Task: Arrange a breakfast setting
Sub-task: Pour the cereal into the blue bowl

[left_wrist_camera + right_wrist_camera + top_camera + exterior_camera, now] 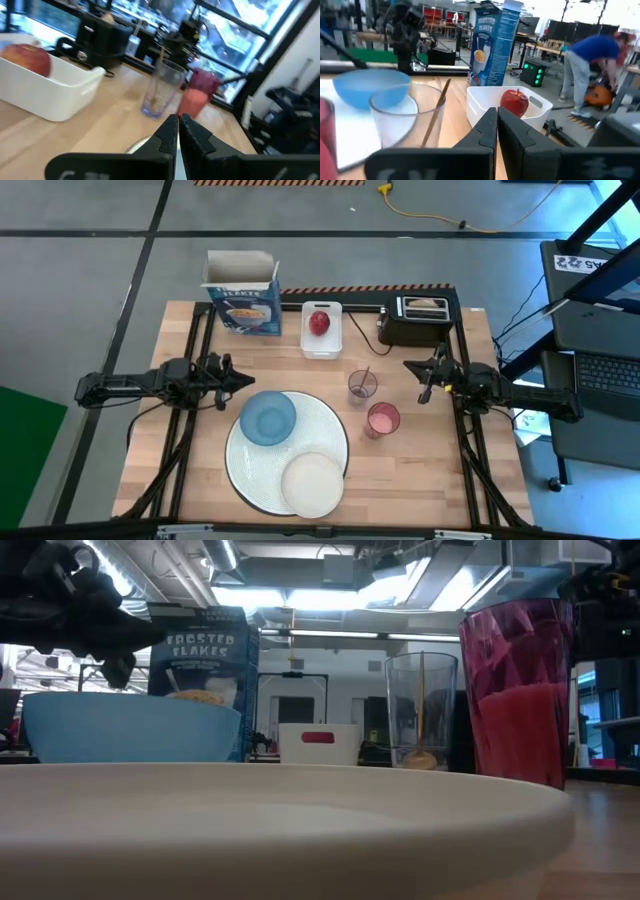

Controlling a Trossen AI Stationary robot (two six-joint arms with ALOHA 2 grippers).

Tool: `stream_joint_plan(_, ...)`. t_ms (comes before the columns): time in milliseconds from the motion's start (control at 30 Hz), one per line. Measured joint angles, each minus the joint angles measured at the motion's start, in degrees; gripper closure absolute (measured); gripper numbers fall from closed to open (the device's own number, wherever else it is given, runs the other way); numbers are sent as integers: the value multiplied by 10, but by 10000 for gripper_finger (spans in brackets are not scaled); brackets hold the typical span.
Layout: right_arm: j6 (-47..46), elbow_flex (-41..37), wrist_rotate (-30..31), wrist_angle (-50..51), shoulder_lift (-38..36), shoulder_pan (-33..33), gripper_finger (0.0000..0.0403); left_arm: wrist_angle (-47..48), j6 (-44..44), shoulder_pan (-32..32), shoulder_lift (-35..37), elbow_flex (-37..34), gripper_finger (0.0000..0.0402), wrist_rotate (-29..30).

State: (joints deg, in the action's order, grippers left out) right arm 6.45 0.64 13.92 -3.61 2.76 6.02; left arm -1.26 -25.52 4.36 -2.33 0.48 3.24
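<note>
A big round white plate point(330, 426) lies at the table's near middle. The small blue bowl point(268, 418) and the small cream plate point(313, 483) rest on it. The red apple point(319, 322) lies in a white tray point(322, 345) at the far middle. A clear tinted cup point(362, 387) holds the wooden spoon point(365, 376); a pink cup point(383, 420) stands near it. The toasted bread round point(425, 302) sticks out of the black toaster point(415, 326). My left gripper point(236, 378) is shut and empty left of the bowl. My right gripper point(424, 375) is shut and empty right of the cups.
A blue cereal box point(243, 298) stands open at the far left of the table. A person in a blue top point(592, 65) bends over in the room beyond the table. Bare wood lies at the near left and near right of the white plate.
</note>
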Motion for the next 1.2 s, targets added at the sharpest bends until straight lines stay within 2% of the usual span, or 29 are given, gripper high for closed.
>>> stream_joint_plan(200,-274,-1,20,-149,0,0,388,-104,-76,0,0,0,392,69)
stream_joint_plan(300,-277,0,52,-221,3,0,388,-187,-161,0,0,0,392,92)
stream_joint_plan(367,-257,0,91,-265,3,0,388,-243,-174,0,0,0,392,131)
stream_joint_plan(467,-240,0,149,-329,4,0,388,-339,-177,0,0,0,392,227)
stream_joint_plan(567,-215,0,161,-363,5,0,388,-458,-178,0,0,0,392,326)
stream_joint_plan(633,-204,0,161,-379,5,0,388,-521,-178,0,0,2,392,369)
stream_joint_plan(733,-197,0,163,-393,5,0,388,-552,-142,5,0,28,392,361)
stream_joint_plan(833,-196,0,177,-408,5,0,388,-546,-90,15,-21,81,392,275)
stream_joint_plan(967,-196,0,200,-426,5,0,388,-534,-22,27,-113,174,392,230)
stream_joint_plan(1067,-196,0,208,-436,5,0,388,-530,113,37,-199,238,392,180)
stream_joint_plan(1133,-196,0,212,-435,5,0,388,-520,198,49,-247,278,392,190)
stream_joint_plan(1200,-196,0,212,-435,5,0,388,-498,270,73,-273,316,392,230)
